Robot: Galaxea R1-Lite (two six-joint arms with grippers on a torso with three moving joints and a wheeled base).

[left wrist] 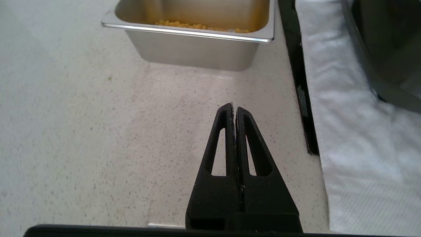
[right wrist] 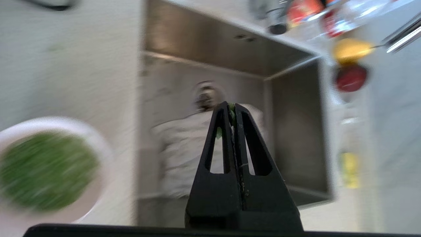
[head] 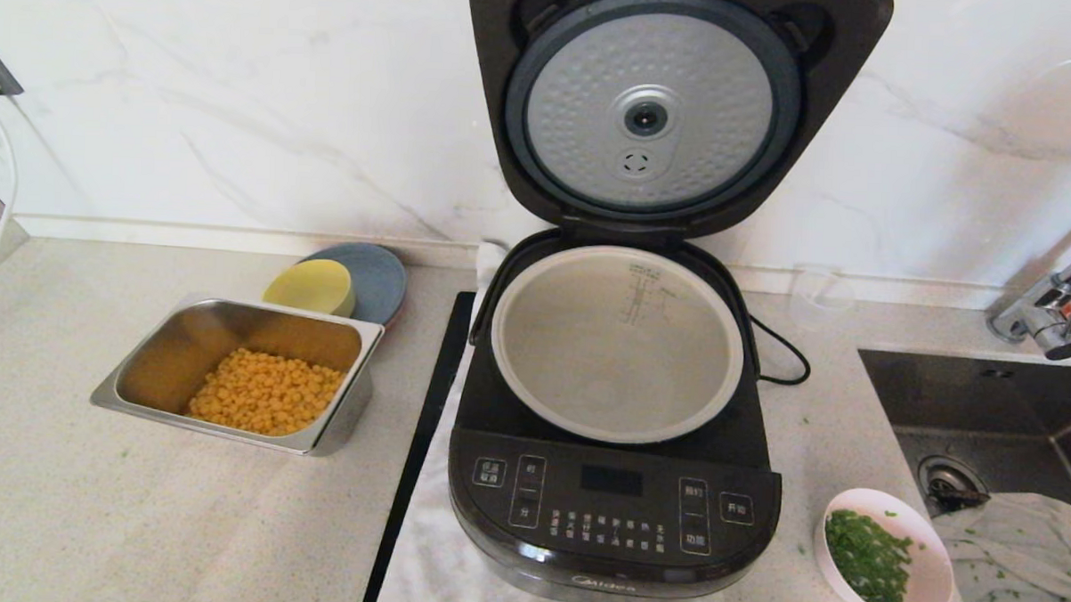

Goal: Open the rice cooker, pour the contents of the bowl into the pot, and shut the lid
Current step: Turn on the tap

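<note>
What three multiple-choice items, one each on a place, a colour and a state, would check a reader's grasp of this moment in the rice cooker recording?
1. Where does the bowl of chopped green contents stand?
A. On the counter between the rice cooker and the sink
B. Inside the pot
C. Beside the steel tray

2. What colour is the food in the steel tray?
A. Green
B. Yellow
C. Red

3. How is the lid?
A. Shut
B. Taken off and lying flat
C. Raised on its hinge

Key: 1 A, the bowl sits at the cooker's right, by the sink edge. 2 B, yellow corn kernels lie in the tray. 3 C, the dimpled underside faces forward above the empty pot.
</note>
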